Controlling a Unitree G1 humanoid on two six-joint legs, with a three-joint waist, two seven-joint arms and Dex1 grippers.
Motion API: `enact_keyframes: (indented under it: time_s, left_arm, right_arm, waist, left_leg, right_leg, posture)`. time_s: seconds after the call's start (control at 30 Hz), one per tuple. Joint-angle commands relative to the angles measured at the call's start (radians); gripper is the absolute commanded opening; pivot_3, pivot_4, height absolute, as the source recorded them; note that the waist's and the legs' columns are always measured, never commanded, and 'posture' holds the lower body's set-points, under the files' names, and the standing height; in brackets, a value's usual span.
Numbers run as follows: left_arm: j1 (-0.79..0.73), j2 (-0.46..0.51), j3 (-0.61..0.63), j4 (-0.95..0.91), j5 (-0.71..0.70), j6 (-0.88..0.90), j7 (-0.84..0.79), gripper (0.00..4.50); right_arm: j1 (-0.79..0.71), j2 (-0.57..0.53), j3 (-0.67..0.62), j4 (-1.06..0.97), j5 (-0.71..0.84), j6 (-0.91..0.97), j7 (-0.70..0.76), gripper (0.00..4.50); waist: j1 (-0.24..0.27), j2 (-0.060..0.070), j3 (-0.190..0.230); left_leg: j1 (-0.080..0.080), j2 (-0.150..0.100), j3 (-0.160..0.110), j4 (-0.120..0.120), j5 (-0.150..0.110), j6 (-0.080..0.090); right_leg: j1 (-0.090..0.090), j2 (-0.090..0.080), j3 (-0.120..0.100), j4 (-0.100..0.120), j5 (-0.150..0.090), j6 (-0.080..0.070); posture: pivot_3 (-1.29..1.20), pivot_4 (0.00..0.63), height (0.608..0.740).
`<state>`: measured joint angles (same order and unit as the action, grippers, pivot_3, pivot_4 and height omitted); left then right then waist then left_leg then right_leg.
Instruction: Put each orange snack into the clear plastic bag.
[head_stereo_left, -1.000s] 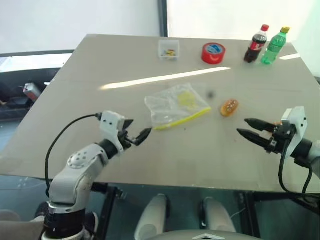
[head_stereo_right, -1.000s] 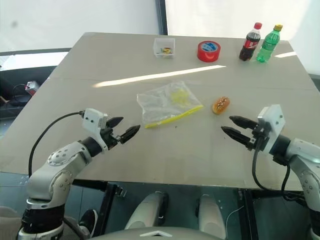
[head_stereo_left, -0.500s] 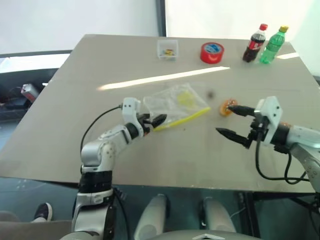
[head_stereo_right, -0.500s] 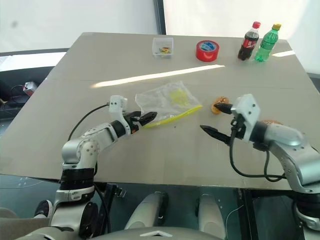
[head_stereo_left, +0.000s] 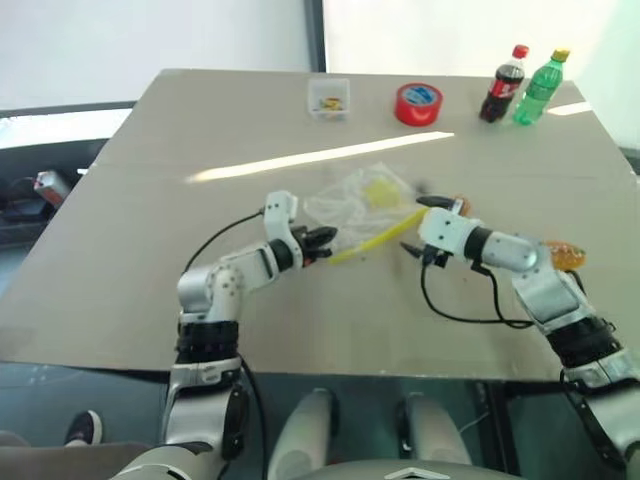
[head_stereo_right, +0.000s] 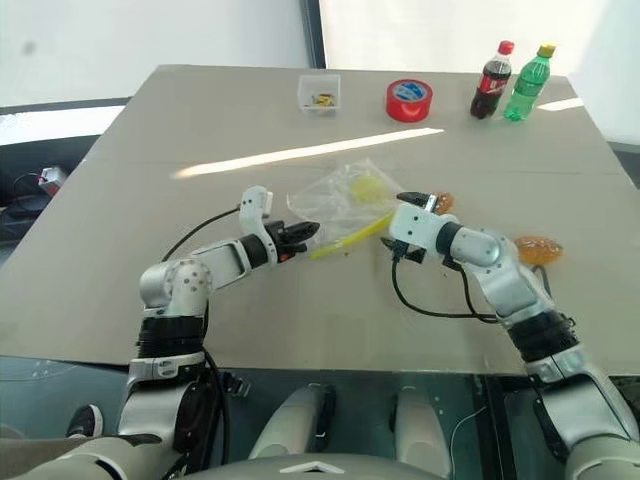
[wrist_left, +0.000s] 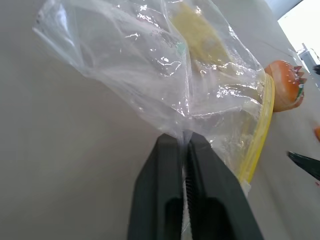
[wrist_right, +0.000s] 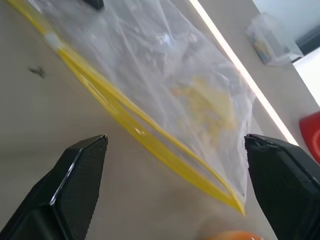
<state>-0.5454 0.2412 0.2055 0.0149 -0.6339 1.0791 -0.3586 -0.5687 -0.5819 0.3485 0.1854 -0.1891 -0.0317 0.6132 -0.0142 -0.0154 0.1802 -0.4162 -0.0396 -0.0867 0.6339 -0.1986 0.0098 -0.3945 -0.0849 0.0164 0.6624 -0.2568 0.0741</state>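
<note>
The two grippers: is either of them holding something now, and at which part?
The left gripper is shut on the clear plastic bag, pinching its corner near the yellow strip. The right gripper is open at the strip and holds nothing.

The two head views look forward and down from above the near edge of the surface (head_stereo_left: 120, 200), taking in its whole top out to the far edge; they share nearly all of it. The left wrist view sits very close, low over the surface, looking along the left hand (wrist_left: 184, 142) into the clear plastic bag (wrist_left: 150, 65). The right wrist view, perhaps equally low, looks at the same bag from its yellow-strip side.
</note>
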Motion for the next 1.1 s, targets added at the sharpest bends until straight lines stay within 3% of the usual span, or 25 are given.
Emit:
enact_keyframes:
  time_s: [0.03,0.2,0.23,0.3,0.33,0.37,0.43,0.57,0.8,0.9,1.0,1.1]
  left_arm:
    - [0.005,0.024,0.055,-0.121,-0.074,0.093,0.023,0.09]
    - [0.04,0.05,0.108,-0.215,-0.131,0.186,0.052,0.09]
    - [0.049,0.057,0.114,-0.227,-0.139,0.196,0.053,0.04]
    - [0.06,0.067,0.125,-0.24,-0.151,0.211,0.054,0.0]
    - [0.066,0.075,0.131,-0.246,-0.157,0.218,0.053,0.0]
    - [0.068,0.081,0.137,-0.25,-0.163,0.224,0.052,0.0]
    - [0.069,0.091,0.144,-0.251,-0.173,0.232,0.051,0.0]
    - [0.064,0.12,0.139,-0.239,-0.179,0.231,0.035,0.0]
    - [0.082,0.192,0.071,-0.25,-0.129,0.073,-0.074,0.0]
    - [0.085,0.204,0.051,-0.251,-0.066,-0.038,-0.067,0.85]
    - [0.095,0.236,0.001,-0.261,0.02,-0.152,-0.072,2.31]
    - [0.126,0.298,-0.062,-0.317,0.171,-0.368,-0.095,2.31]
  right_arm:
    - [-0.063,0.012,0.02,0.118,-0.083,-0.133,-0.041,4.5]
    - [-0.141,0.097,-0.006,0.252,-0.083,-0.182,-0.094,4.5]
    - [-0.154,0.111,-0.01,0.272,-0.082,-0.191,-0.102,4.24]
    - [-0.169,0.125,-0.005,0.303,-0.087,-0.208,-0.101,3.68]
    - [-0.174,0.131,-0.004,0.316,-0.09,-0.217,-0.103,3.08]
    - [-0.178,0.136,-0.004,0.326,-0.091,-0.224,-0.104,2.81]
    - [-0.184,0.145,-0.004,0.34,-0.092,-0.239,-0.105,1.63]
    - [-0.191,0.158,-0.003,0.349,-0.093,-0.257,-0.102,0.05]
    - [-0.176,0.18,-0.013,0.297,-0.055,-0.182,-0.034,0.05]
    - [-0.162,0.187,-0.017,0.249,-0.055,-0.142,-0.023,0.0]
    - [-0.155,0.199,-0.021,0.217,-0.056,-0.105,-0.022,0.0]
    - [-0.156,0.199,-0.022,0.211,-0.065,-0.083,-0.024,0.0]
  waist:
    - [-0.004,0.0,0.0]
    - [-0.013,0.0,0.0]
    - [-0.015,0.0,0.0]
    - [-0.017,0.0,0.0]
    - [-0.016,0.0,0.0]
    - [-0.016,0.0,0.0]
    - [-0.017,0.0,0.0]
    - [-0.021,0.0,0.0]
    - [-0.023,0.0,0.0]
    - [-0.023,0.0,0.0]
    - [-0.022,0.0,0.0]
    - [-0.022,0.0,0.0]
  left_leg:
    - [0.0,0.0,0.0,0.0,0.0,0.0]
    - [0.001,0.001,0.0,0.0,0.0,0.0]
    - [0.001,0.001,0.0,0.0,0.0,-0.001]
    - [0.001,0.001,0.0,0.0,0.0,-0.001]
    - [0.001,0.001,0.0,0.0,0.0,-0.001]
    - [0.001,0.001,0.0,0.0,0.0,-0.001]
    - [0.001,0.001,0.0,0.0,0.0,-0.001]
    - [0.001,0.001,0.0,0.0,0.0,-0.001]
    - [0.001,0.0,0.0,0.0,0.0,-0.001]
    - [0.001,0.001,0.0,0.0,0.0,-0.001]
    - [0.001,0.001,0.0,-0.001,0.0,-0.001]
    - [0.001,0.001,0.0,-0.001,0.0,-0.001]
  right_leg:
    - [0.0,0.0,0.0,0.0,0.0,0.0]
    - [0.0,0.001,0.001,0.001,0.0,0.0]
    - [0.0,0.001,0.001,0.001,0.0,0.0]
    - [0.0,0.001,0.001,0.001,0.0,0.0]
    - [0.0,0.0,0.001,0.001,0.0,0.0]
    - [0.0,0.0,0.001,0.001,0.0,0.0]
    - [0.0,0.0,0.001,0.001,0.0,0.0]
    - [0.0,0.0,0.001,0.001,0.0,0.0]
    - [0.0,0.0,0.001,0.001,0.0,0.0]
    - [0.0,0.0,0.002,0.001,0.0,0.0]
    - [0.0,0.0,0.002,0.001,0.0,0.0]
    - [-0.001,0.0,0.002,0.001,0.0,-0.001]
  posture:
    - [0.0,0.15,0.74]
    - [0.0,0.15,0.74]
    - [0.0,0.15,0.74]
    - [0.0,0.15,0.74]
    - [0.0,0.15,0.74]
    - [0.0,0.15,0.74]
    - [0.0,0.15,0.74]
    - [0.0,0.15,0.74]
    - [0.0,0.15,0.74]
    - [0.0,0.15,0.74]
    - [0.0,0.15,0.74]
    - [0.0,0.15,0.74]
